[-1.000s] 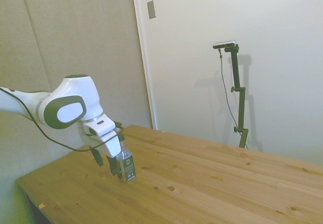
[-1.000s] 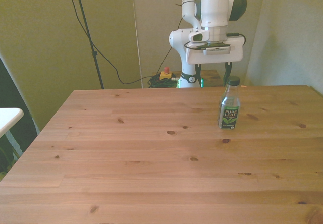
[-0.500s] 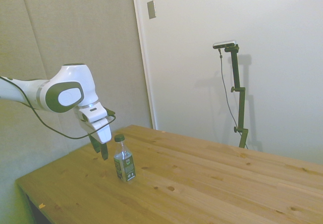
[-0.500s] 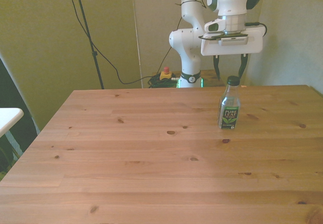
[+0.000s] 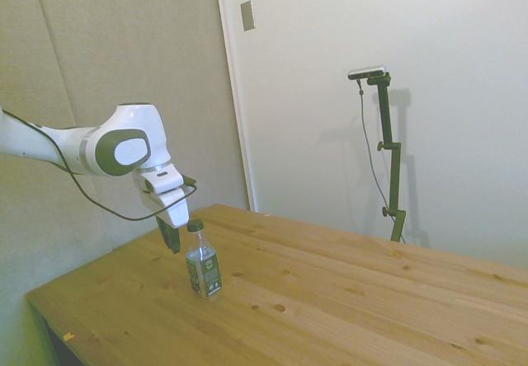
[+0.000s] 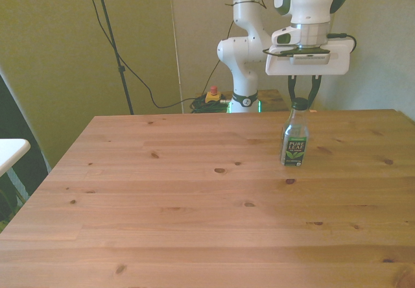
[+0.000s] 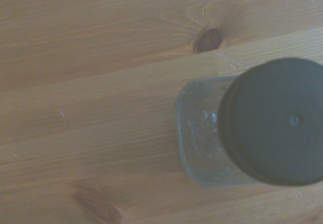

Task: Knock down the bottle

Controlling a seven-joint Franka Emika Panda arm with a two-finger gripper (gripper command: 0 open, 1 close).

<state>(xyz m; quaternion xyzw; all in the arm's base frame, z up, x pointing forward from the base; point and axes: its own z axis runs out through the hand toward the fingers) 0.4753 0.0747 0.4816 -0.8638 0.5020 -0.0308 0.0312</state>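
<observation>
A: The bottle, a small clear one with a dark green cap and a dark green label, is standing upright on the wooden surface, toward the front view's right and nearer the far edge than the near one.

B: Where is the tool sitting?

A: The tool is hanging just above and slightly behind the cap, pointing down. Its two dark fingers are spread apart, released, gripping nothing. In the side view the tool is hovering just beside the bottle at cap height.

B: Is it touching the bottle?

A: I cannot tell; the fingertips are looking very close to the cap. The wrist view is showing the cap from directly above, filling one side of the picture.

B: So how far along is the job?

A: By my judgement, only the approach is done. The bottle is not yet tipping, so the push that topples it is still remaining.
</observation>
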